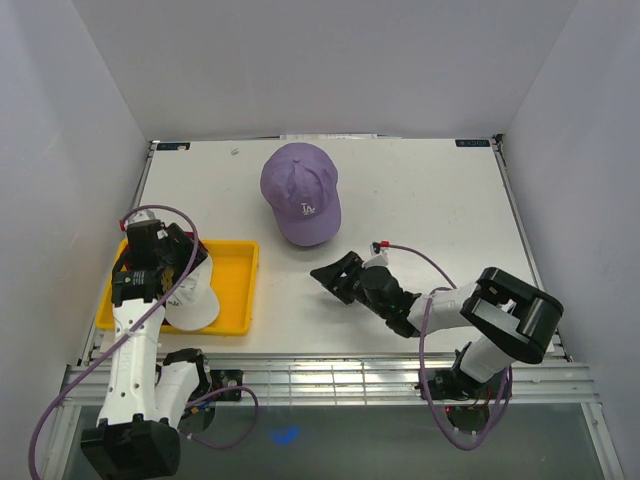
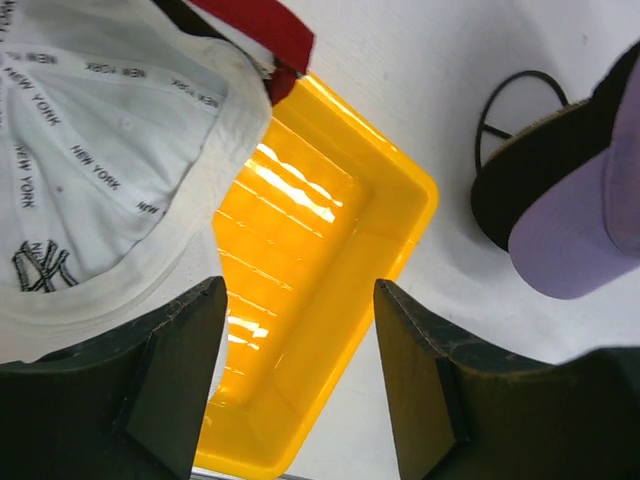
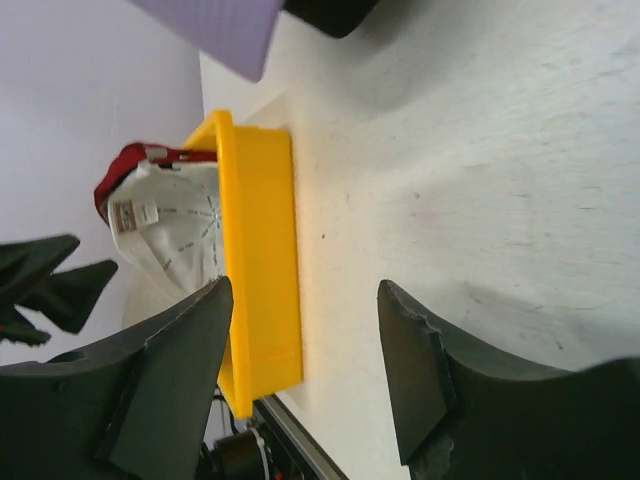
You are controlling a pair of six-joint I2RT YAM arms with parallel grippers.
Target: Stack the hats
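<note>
White fabric baseball cap (image 1: 192,296) lies inside-up in the yellow plastic tray (image 1: 241,290), just beside the left tool (image 2: 300,300), wide open and empty (clearly the nearer arm); the right tool (image 1: 335,275), likewise parted and empty, sits well apart mid-tabletop (image 1: 430,200).

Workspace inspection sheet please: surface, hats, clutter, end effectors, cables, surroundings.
Surface: white table.
Hats: lavender cap, mid-table; white cap upturned in yellow tray, dark red cap beside it.
Clutter: yellow tray.
End effectors: left end effector open over tray; right end effector open above table.
Cables: purple cables looped along both arms.
Surroundings: white walls.
</note>
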